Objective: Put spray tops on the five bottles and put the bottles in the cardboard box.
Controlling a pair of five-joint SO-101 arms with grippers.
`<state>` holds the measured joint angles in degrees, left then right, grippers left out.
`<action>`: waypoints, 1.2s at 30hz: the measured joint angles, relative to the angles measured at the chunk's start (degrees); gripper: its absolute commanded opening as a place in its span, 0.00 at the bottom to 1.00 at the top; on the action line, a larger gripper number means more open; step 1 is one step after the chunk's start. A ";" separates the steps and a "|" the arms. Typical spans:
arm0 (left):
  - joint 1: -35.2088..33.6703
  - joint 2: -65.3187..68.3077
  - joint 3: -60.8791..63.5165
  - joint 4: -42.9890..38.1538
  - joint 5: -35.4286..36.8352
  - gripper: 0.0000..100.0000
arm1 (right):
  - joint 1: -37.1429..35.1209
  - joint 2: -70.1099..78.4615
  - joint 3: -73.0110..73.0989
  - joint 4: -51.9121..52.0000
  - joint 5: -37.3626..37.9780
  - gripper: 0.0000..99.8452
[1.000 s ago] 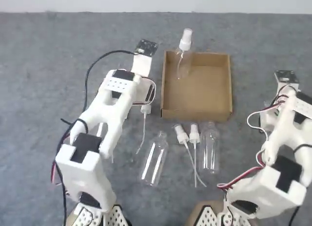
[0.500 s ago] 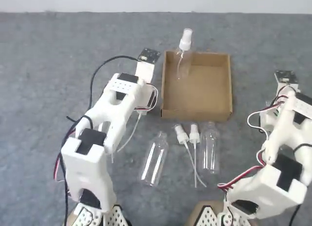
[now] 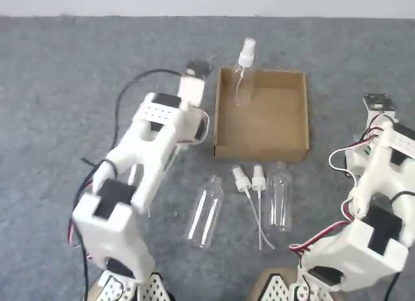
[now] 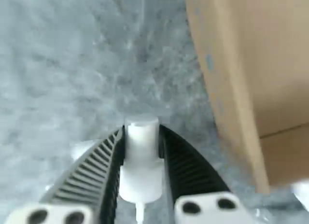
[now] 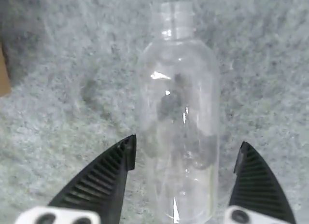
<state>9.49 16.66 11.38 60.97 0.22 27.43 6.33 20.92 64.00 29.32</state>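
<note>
**Ana:** Left gripper (image 4: 141, 132) is clamped on a spray top (image 4: 141, 159), just beside the cardboard box (image 4: 227, 79).

**Ben:** And the right gripper (image 5: 187, 143)?

**Ana:** It's spread wide over an uncapped bottle (image 5: 178, 103) lying on the table, to the right of the box.

**Ben:** Progress?

**Ana:** Early. Two more bare bottles lie in front of the box. Farther back, one capped bottle (image 3: 243, 77) stands inside it.

A grey fuzzy mat (image 3: 52, 87) covers the table, with a pale wall (image 3: 130, 1) behind.
</note>
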 measured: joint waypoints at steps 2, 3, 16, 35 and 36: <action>-0.79 -5.45 1.23 1.14 0.18 0.01 | 0.00 0.00 0.00 0.00 0.88 0.29; -1.23 -8.44 2.37 1.58 0.18 0.01 | 0.00 0.00 0.00 0.00 1.05 0.29; -3.52 -38.95 25.76 -1.05 0.00 0.01 | -4.40 4.66 -17.85 9.14 1.67 0.28; -3.60 -46.07 34.64 -4.84 0.00 0.01 | -4.57 22.86 -29.80 12.22 4.84 0.00; -3.60 -46.07 34.64 -4.84 0.00 0.01 | -4.57 22.86 -30.33 12.22 4.84 0.01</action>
<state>5.89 -29.41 46.02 56.13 0.22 22.86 29.19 -9.41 76.22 34.15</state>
